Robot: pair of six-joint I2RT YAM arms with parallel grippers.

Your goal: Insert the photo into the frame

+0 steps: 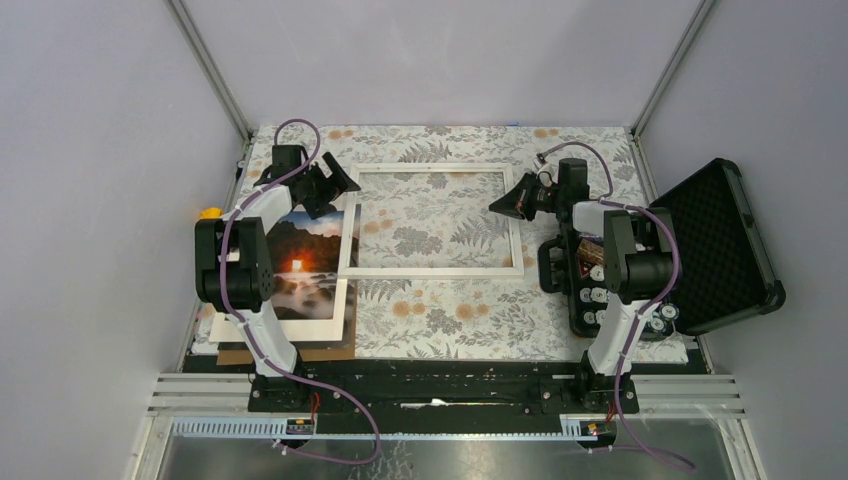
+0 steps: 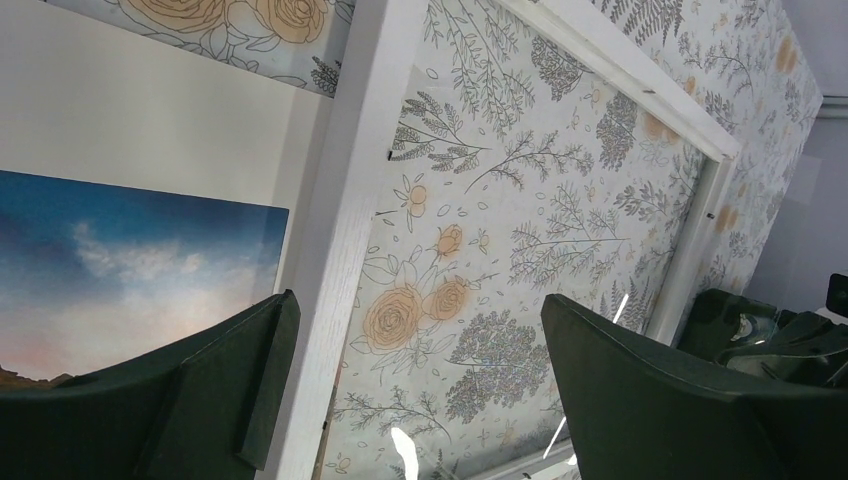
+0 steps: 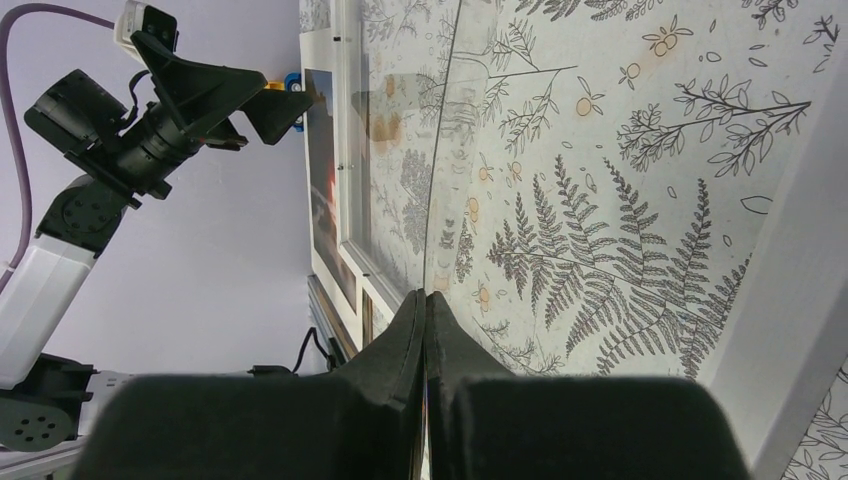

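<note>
Along the worktop's right edge, a black case (image 1: 720, 240) lies open, its foam-lined lid tipped back and small white round pieces (image 1: 598, 296) in its tray, partly hidden by the right arm (image 1: 625, 260). Floral cloth covers the worktop (image 1: 450, 320), which is closed in by plain pale-lilac walls (image 1: 440, 60). The frame (image 1: 438, 271) lies flat toward the back middle with the leaf pattern showing through it. The photo (image 1: 305, 262) lies outside it, just beside its left rail, on a white mat (image 1: 300, 328) with a brown board (image 1: 300, 354) beneath. The left hand (image 1: 338, 186) is spread wide and holds nothing, poised over that left rail. One finger is on the photo's side, the other over the frame's see-through middle. The right hand (image 1: 503, 203) sits at the frame's right edge with its fingers pressed together — whether anything thin is caught between them cannot be told. A small yellow object (image 1: 209, 212) sits at the far left edge.
</note>
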